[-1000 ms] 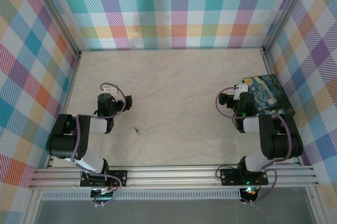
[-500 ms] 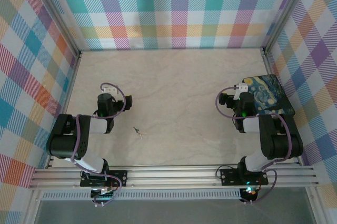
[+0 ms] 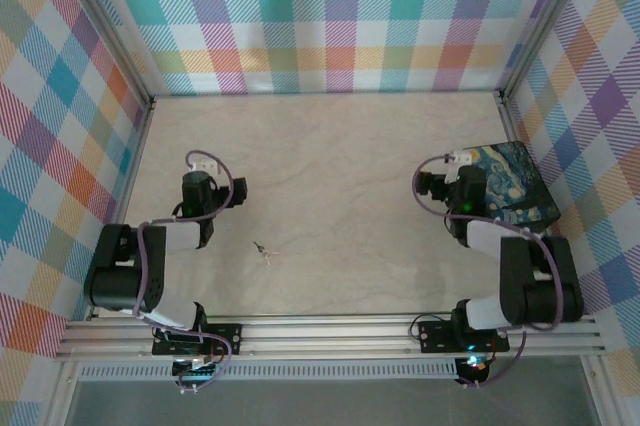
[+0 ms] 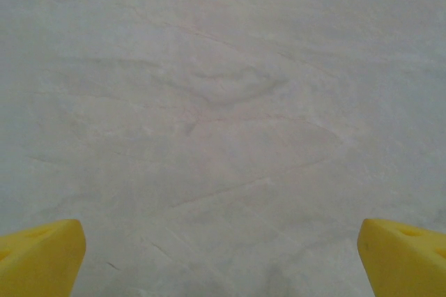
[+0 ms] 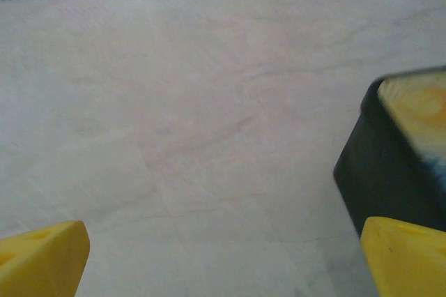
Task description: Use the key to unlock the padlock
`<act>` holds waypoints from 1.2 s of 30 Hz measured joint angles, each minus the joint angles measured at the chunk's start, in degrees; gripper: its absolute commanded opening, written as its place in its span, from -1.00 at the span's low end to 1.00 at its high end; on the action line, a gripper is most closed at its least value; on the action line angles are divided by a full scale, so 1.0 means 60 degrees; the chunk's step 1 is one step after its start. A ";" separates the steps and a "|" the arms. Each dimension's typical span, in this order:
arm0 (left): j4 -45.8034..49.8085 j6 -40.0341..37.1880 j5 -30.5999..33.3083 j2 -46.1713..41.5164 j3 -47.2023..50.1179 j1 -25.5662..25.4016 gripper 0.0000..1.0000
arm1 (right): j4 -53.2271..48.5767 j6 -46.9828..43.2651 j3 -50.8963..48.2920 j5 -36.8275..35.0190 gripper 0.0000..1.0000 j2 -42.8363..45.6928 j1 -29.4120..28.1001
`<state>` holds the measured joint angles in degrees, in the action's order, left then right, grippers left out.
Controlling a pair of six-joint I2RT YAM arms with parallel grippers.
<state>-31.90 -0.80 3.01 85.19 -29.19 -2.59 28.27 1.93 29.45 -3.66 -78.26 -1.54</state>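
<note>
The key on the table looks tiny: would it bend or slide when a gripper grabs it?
The key looks like thin metal, so it is probably stiff and very light. Lying on the smooth table, it would likely skid if nudged, not roll. Its thinness probably leaves little to pinch.

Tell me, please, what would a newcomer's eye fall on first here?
The bright plaid walls around the pale table stand out first. Next comes the black box with its blue-and-yellow painted lid at the table's right edge, beside the right arm. The tiny silvery key lies beside the left arm.
</note>
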 measured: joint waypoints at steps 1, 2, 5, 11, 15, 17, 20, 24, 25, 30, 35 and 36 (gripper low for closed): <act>0.0597 0.0117 0.0189 -0.0229 -0.0390 0.0000 1.00 | -0.0783 0.0120 0.0499 0.0004 1.00 0.0393 0.0000; 0.1016 0.0237 0.0321 -0.0404 -0.0750 0.0000 1.00 | -0.1373 0.0259 0.0940 -0.0004 1.00 0.0685 0.0000; 0.2404 0.0878 0.0776 -0.0918 -0.1989 0.0000 1.00 | -0.3402 0.0776 0.2572 -0.0306 0.94 0.1424 0.0036; 0.4943 0.2616 0.1417 -0.1647 -0.3180 -0.0175 1.00 | -0.6652 0.1719 0.4699 -0.0397 0.87 0.0991 0.1708; 0.6561 0.3362 0.1741 -0.2135 -0.3180 -0.0954 1.00 | -0.8051 0.2069 0.4863 -0.0452 0.87 0.0011 0.2707; 0.7300 0.3544 0.1803 -0.2248 -0.3206 -0.1450 1.00 | -0.8572 0.2189 0.4863 -0.0408 0.87 -0.0437 0.2830; 0.8357 0.3676 0.1880 -0.2266 -0.3442 -0.2084 1.00 | -0.9067 0.2320 0.4863 -0.0178 0.81 -0.0918 0.2834; 0.9417 0.3665 0.2095 -0.2266 -0.4160 -0.2801 1.00 | -0.9205 0.2357 0.4892 0.0299 0.74 -0.1213 0.2823; 0.9584 0.3661 0.2109 -0.2266 -0.4353 -0.2940 1.00 | -0.9202 0.2361 0.4918 0.0430 0.74 -0.1213 0.2827; 1.0010 0.3636 0.2113 -0.2262 -0.4889 -0.3322 1.00 | -0.8888 0.2401 0.4892 0.1286 0.71 -0.1268 0.2419; 1.0342 0.3676 0.2069 -0.2164 -0.5180 -0.3683 1.00 | -0.8276 0.2732 0.4725 0.2029 0.70 -0.1308 0.0987; 1.0342 0.3687 0.2051 -0.2109 -0.5217 -0.3759 1.00 | -0.8105 0.2881 0.4677 0.2193 0.70 -0.1311 0.0572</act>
<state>30.15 21.32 15.31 72.53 -60.49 -25.15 -20.36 19.22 57.52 9.50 -86.13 1.89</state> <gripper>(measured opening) 0.997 0.853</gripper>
